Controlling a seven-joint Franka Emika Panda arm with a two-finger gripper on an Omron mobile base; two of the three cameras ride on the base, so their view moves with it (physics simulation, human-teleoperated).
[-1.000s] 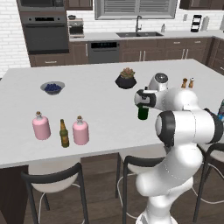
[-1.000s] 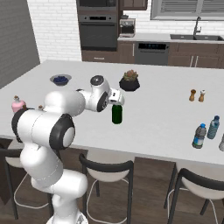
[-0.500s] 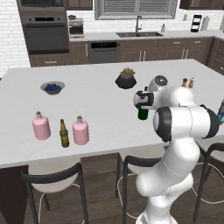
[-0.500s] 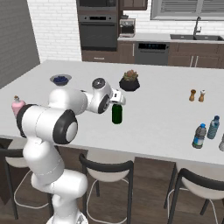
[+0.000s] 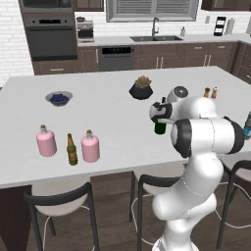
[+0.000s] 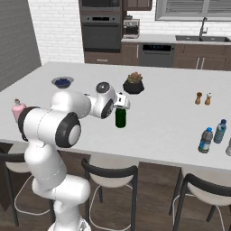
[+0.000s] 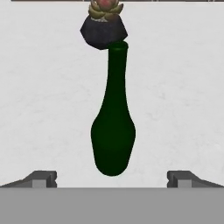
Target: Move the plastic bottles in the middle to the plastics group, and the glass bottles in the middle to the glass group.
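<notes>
Dark green wine bottle (image 7: 113, 131) at centre, neck toward 12 o'clock. Potted succulent (image 7: 104, 26) beyond at 12. Fingertips (image 7: 41, 178) at 7 and 5 o'clock, spread wide, clear of btl.

On the white worktop (image 5: 112, 105) you see a small succulent in a dark pot (image 5: 141, 88) near the far middle, and a grey bowl of dark blue berries (image 5: 59, 98) well to its left. Two little shakers (image 6: 203, 98) stand side by side toward the right end. Dark stools (image 6: 109, 177) line the near edge. Behind, you have a wall oven (image 5: 51, 33), a dishwasher (image 5: 115, 58) and a sink tap (image 5: 155, 25).
</notes>
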